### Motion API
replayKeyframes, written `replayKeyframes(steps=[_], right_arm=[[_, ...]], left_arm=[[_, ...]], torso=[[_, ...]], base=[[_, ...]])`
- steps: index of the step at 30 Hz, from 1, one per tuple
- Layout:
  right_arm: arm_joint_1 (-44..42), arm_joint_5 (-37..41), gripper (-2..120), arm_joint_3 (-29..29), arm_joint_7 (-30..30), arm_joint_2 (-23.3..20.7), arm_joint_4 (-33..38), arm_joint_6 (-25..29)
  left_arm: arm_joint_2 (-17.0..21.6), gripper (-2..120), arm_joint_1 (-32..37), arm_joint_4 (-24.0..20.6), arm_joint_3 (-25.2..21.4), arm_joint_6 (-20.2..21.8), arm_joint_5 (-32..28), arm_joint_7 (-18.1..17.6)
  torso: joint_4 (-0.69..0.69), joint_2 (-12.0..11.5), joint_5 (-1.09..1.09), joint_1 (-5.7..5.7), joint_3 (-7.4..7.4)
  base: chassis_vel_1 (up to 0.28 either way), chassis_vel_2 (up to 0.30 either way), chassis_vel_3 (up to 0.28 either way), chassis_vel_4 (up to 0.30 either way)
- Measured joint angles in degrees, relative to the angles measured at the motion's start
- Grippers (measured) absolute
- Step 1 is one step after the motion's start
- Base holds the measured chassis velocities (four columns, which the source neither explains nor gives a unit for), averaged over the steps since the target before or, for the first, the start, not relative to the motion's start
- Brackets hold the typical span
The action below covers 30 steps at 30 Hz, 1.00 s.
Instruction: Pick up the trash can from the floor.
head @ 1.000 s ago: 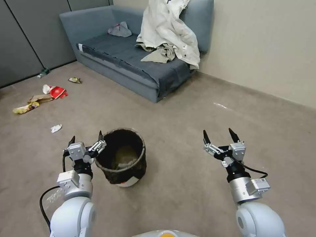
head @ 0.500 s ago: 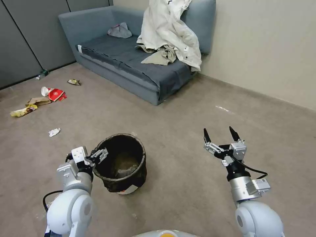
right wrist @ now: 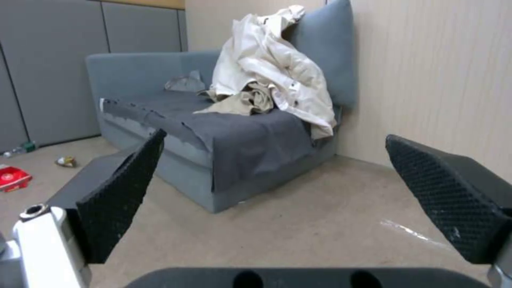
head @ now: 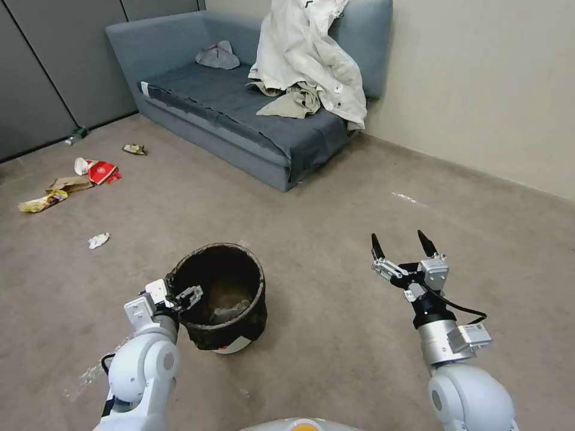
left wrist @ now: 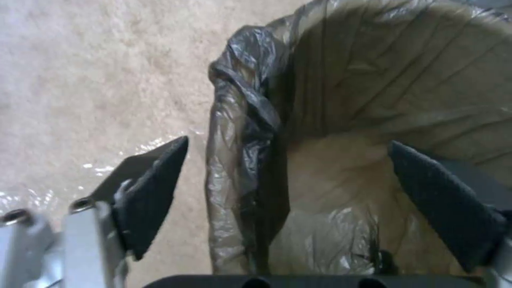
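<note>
Now left gripper (head: 178,294) lower, spread wide astride trash can (head: 220,297) rim, gripping nothing yet

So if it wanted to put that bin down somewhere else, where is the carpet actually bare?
The widest bare floor lies between the trash can, the sofa and the wall, around the idle right gripper. It is crowded on the robot's left, where litter dots the carpet, and at the bin's rim, which the left gripper straddles.

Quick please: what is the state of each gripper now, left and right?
Left gripper: open, one finger on each side of the trash can rim, not yet closed on it.
Right gripper: open, holding nothing, above the floor.
</note>
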Motion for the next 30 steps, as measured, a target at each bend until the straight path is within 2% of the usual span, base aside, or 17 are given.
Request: replayKeyframes(steps=[2,10,11,18,19,23,30], right_arm=[[0.1,0.0,100,0.0,0.0,0.0,-0.1,0.0],[0.5,0.0,100,-0.1,0.0,0.0,-1.1,0.4],[0.5,0.0,100,-0.1,0.0,0.0,-1.1,0.4],[0.8,0.0,100,-0.3,0.0,0.0,-1.4,0.5],[0.8,0.0,100,-0.3,0.0,0.0,-1.4,0.5],[0.7,0.2,100,-0.3,0.0,-0.1,-1.4,0.7],[0.4,0.3,100,-0.2,0.1,-0.2,-1.3,0.9]], left_arm=[[0.0,85,-0.1,0.1,-0.1,0.2,-0.6,-0.2],[-0.5,52,-0.3,1.8,-0.5,0.6,-2.3,-1.1],[-0.5,52,-0.3,1.8,-0.5,0.6,-2.3,-1.1],[-0.6,25,-0.3,2.7,-1.0,-0.1,-2.7,-1.5],[-0.6,25,-0.3,2.7,-1.0,-0.1,-2.7,-1.5],[-0.7,5,-0.3,2.9,-1.0,-1.2,-2.7,-1.5],[-0.7,2,0.1,2.4,-1.2,-2.5,-2.7,-1.4]], torso=[[0.0,0.0,0.0,0.0,0.0],[0.0,0.0,0.0,0.0,0.0],[0.0,0.0,0.0,0.0,0.0],[0.02,0.0,0.02,0.0,0.0],[0.02,0.0,0.02,0.0,0.0],[0.0,0.0,0.0,0.0,0.0],[0.0,0.0,-0.04,0.0,0.0]], base=[[0.0,0.0,0.0,0.0],[0.0,0.0,0.0,0.0],[0.0,0.0,0.0,0.0],[0.0,0.0,0.0,0.0],[0.0,0.0,0.0,0.0],[0.0,0.0,0.0,0.0],[0.0,0.0,0.0,0.0]])
